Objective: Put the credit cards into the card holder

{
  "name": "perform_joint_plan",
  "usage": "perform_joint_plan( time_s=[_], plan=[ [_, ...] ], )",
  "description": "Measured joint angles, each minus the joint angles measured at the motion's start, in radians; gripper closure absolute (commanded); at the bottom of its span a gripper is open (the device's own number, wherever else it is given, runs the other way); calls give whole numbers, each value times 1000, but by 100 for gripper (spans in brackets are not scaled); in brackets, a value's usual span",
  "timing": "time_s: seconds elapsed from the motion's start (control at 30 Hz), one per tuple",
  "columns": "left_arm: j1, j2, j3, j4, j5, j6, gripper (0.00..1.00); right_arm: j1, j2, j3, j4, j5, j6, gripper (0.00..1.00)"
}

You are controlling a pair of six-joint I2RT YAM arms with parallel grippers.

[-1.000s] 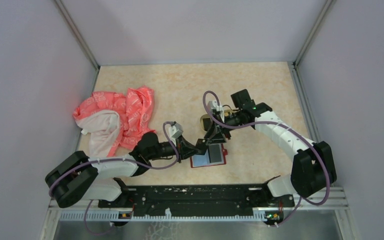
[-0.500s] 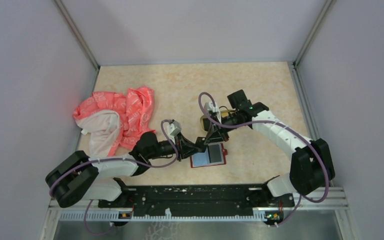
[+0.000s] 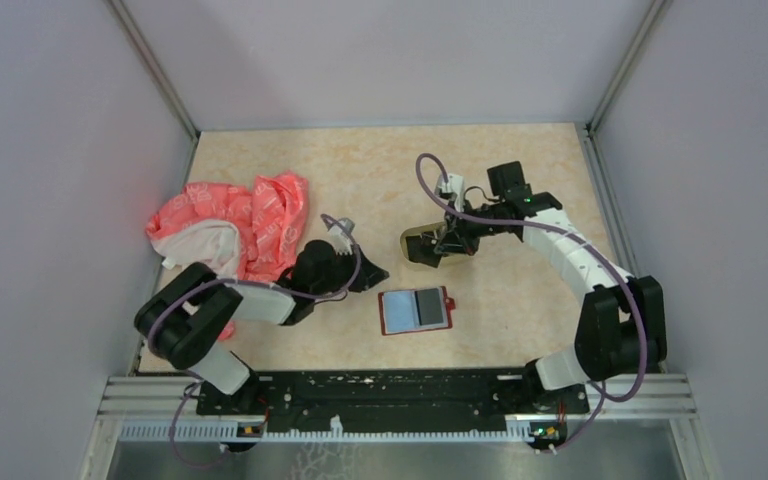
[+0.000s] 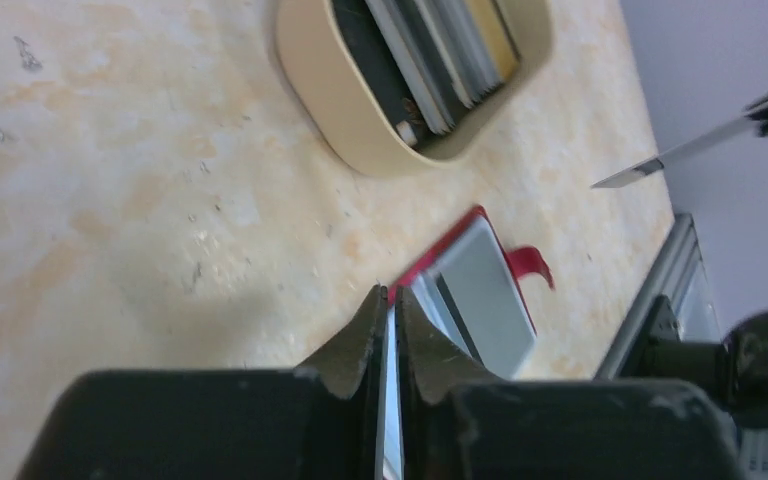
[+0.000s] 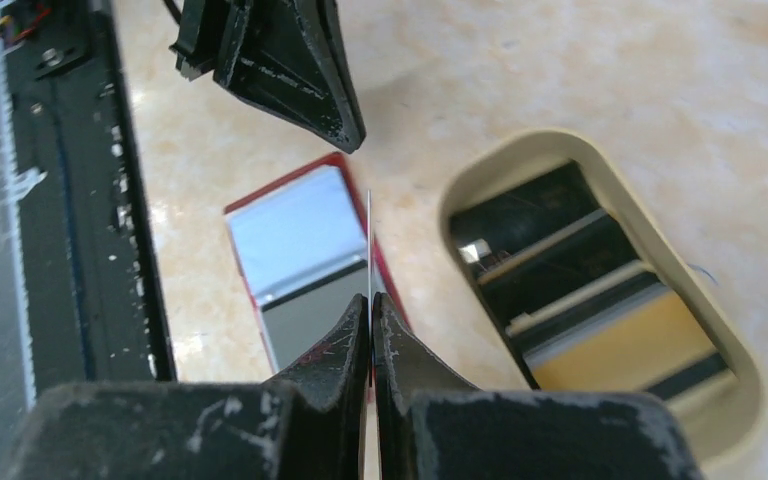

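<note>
The red card holder (image 3: 449,303) lies open on the table with a light-blue card (image 3: 401,311) and a grey card (image 3: 430,309) on its halves. My right gripper (image 5: 369,298) is shut on a thin credit card (image 5: 369,235) seen edge-on, above the holder's far edge (image 5: 387,283) and beside the tan tray (image 5: 730,370). More credit cards (image 4: 430,50) stand in that tray (image 4: 360,150). My left gripper (image 4: 388,292) hovers left of the holder (image 4: 447,240), jaws shut, gripping nothing. From above, the left gripper (image 3: 372,272) is clear of the holder and the right gripper (image 3: 438,247) is at the tray (image 3: 412,243).
A crumpled pink and white cloth (image 3: 235,235) lies at the left, behind the left arm. The black base rail (image 3: 390,390) runs along the near edge, close to the holder. Grey walls with metal posts enclose the table on three sides.
The left arm drew back to the left, away from the holder, and its jaws stayed shut. The right gripper closed on a card and moved back toward the tray.
</note>
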Motion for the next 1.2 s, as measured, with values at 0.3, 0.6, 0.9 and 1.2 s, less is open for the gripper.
perform_joint_plan(
  time_s=[0.3,0.6,0.9,1.2],
  plan=[
    [13,364,322,-157,94,-135,96,-97,-33,-2,77,50,92,100],
    [13,523,543,-211,164,-172,94,-98,-40,-3,95,43,111,100],
    [30,664,754,-220,180,-163,91,-102,19,-1,19,-40,47,100],
    [33,217,431,-245,27,40,86,-105,69,-1,-86,-137,28,100]
  ],
)
